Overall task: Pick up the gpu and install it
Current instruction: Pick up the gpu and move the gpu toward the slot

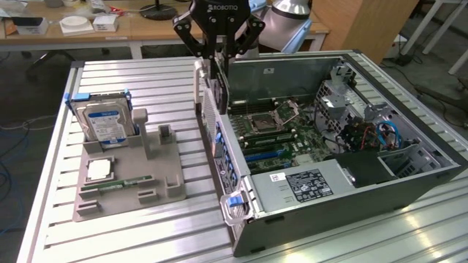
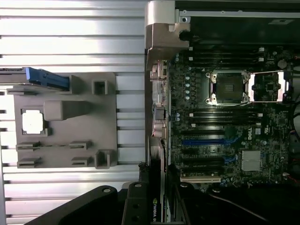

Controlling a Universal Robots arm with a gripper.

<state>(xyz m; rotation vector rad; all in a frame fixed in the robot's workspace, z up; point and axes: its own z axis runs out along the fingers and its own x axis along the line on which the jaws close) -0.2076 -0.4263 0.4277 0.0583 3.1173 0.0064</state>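
Pincer (image 1: pixel 218 53) was clamped on gpu (image 1: pixel 219 82), card upright over computer case (image 1: pixel 351 186) rear wall, the exterior view's left of motherboard (image 1: pixel 274 131).

- Arm (image 1: pixel 281 24): comes in at the top edge of the exterior view, wrist pointing straight down.
- Gripper (image 1: pixel 219 55): vertical, fingers pointing down.
- Jaws: closed on a thin card (image 1: pixel 217 76), held upright and edge-on.

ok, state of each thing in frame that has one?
end effector, shut on the gpu
gpu, gripped on edge, not seated
computer case, on its side, side panel off
CPU socket, load plate open, no chip
hard drive, upright in grey fixture
CPU, flat in the fixture
memory stick, on its long edge in the fixture
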